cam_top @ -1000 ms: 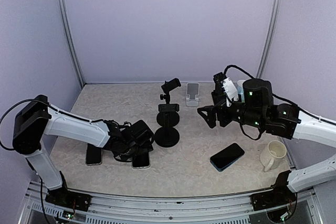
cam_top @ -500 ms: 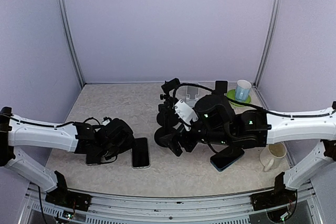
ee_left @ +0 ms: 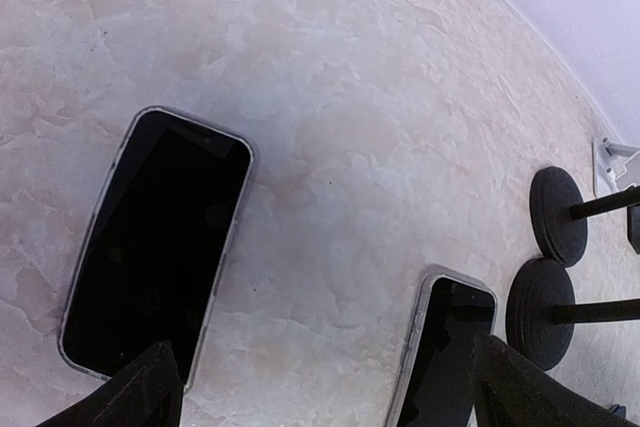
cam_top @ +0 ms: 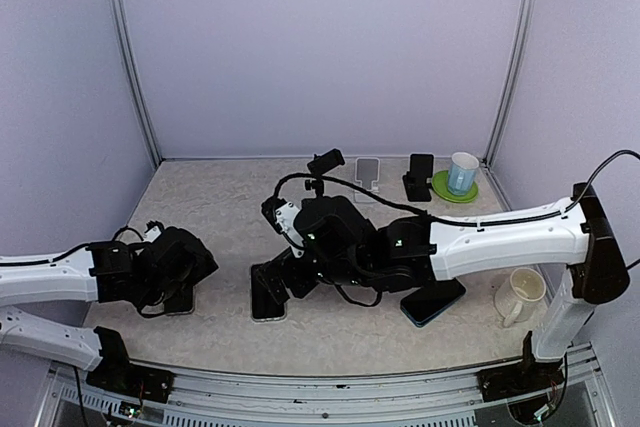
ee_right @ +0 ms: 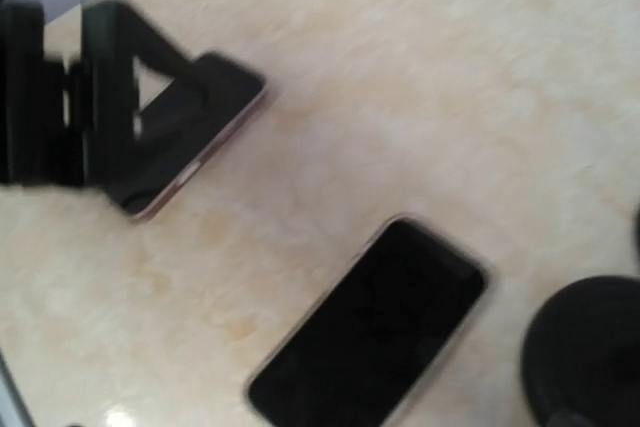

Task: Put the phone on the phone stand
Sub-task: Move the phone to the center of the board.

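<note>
No readable text (phone screens dark).

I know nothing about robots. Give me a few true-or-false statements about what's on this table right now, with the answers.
1. Three phones lie flat on the table. True: the left phone, the middle phone and the blue-edged phone.
2. The right tool grips a phone. False: it hangs open above the middle phone, which lies on the table.
3. The blue cup stands on a green coaster. True.
4. The cream mug lies on its side. False: it stands upright.
5. The left tool is open and empty. True.
</note>
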Action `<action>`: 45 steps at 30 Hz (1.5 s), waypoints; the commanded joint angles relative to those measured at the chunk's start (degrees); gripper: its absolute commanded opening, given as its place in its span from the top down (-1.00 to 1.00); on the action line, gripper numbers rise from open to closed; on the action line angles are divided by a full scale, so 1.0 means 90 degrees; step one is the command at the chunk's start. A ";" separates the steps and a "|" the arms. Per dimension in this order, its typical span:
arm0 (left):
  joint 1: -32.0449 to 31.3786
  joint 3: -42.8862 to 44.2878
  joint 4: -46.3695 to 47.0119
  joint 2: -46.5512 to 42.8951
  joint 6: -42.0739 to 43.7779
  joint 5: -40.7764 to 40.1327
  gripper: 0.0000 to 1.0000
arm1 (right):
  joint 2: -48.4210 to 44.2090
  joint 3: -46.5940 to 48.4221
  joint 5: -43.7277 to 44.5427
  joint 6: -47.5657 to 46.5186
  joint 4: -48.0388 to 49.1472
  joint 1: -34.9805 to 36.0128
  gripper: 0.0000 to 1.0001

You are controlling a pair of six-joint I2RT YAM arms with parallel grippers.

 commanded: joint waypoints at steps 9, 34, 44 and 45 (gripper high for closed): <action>0.0422 -0.0077 -0.0452 -0.0745 0.0300 -0.0331 -0.97 | 0.1876 0.2331 -0.0790 0.1308 -0.1244 -0.0256 -1.00; 0.0522 -0.0205 -0.0485 -0.1197 0.0391 -0.0466 -0.97 | 0.4048 0.4471 0.0005 0.2848 -0.2568 -0.0837 -1.00; 0.0531 -0.0260 -0.0479 -0.1215 0.0367 -0.0490 -0.97 | 0.4420 0.4788 0.0261 0.2976 -0.2730 -0.0888 -1.00; 0.0531 -0.0269 -0.0468 -0.1225 0.0361 -0.0495 -0.97 | 0.4461 0.4794 0.0258 0.3006 -0.2749 -0.0888 -1.00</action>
